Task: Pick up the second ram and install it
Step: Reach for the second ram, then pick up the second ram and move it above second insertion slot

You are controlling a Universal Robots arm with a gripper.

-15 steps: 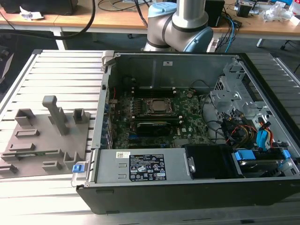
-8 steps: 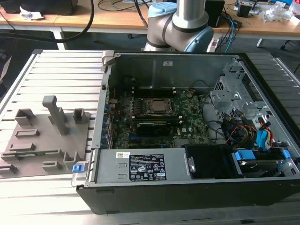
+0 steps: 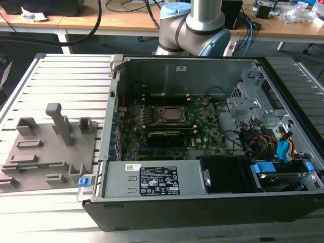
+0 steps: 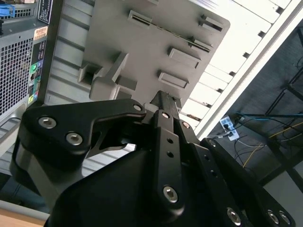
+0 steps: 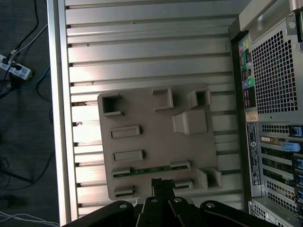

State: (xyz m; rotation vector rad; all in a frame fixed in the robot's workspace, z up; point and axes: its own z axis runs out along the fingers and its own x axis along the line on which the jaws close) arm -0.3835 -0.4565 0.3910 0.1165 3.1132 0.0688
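Jaws of the black gripper (image 5: pixel 162 183) sit pressed together, empty, near the thin green ram stick (image 5: pixel 151 169), which lies in a slot near one edge of the grey plastic fixture plate (image 5: pixel 156 137) on the slatted metal tabletop (image 5: pixel 142 47).

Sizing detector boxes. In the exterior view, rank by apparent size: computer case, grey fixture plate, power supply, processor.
1. computer case
2. grey fixture plate
3. power supply
4. processor
The plate and power supply look fairly close, but the plate covers more of the picture.
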